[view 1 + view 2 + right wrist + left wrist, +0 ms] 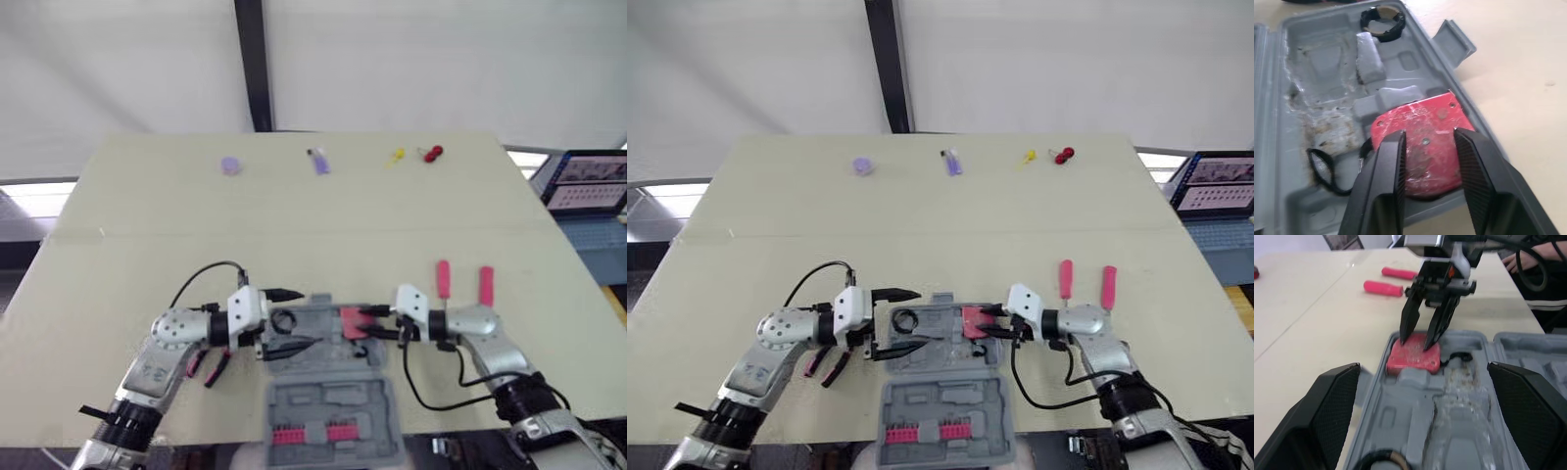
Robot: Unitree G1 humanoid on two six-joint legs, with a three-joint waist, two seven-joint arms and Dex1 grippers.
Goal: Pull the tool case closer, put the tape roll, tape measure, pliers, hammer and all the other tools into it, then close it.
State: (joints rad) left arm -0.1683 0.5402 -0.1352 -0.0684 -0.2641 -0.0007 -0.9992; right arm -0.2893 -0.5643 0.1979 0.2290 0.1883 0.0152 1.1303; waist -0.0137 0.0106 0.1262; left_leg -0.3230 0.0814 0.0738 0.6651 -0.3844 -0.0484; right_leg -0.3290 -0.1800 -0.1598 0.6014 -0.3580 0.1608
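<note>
A: Where is the tool case (328, 335) sitting?

B: It is lying open at the near edge of the table (294, 225), between the two arms, with its lid (333, 406) folded out toward the robot. It looks close enough, so I am judging that the filling step is under way.

A: What is lying in it?

B: The tape roll (1369, 27) is sitting in a pocket at the tray's left end. The red tape measure (1425, 122) is resting in the far right corner, seemingly a little askew.

A: And the right gripper (1415, 342)?

B: Its fingers are hanging parted over the tape measure, tips touching its top face and not clamping its sides. It is seemingly seating it or letting it go.

A: The left gripper (306, 317)?

B: It is hovering over the tray's left end, spread wide and carrying nothing.

A: What is waiting outside?

B: The pliers (217, 370) are lying just left of the case, under the left arm. Two red-handled tools (443, 279) are lying to the right, and small things (318, 162) are sitting well apart along the far edge.

A: The next move?

B: Probably lifting the right fingers clear, then going for the pliers with the left. They are lying flat, so that is calling for a low, square pinch.
</note>
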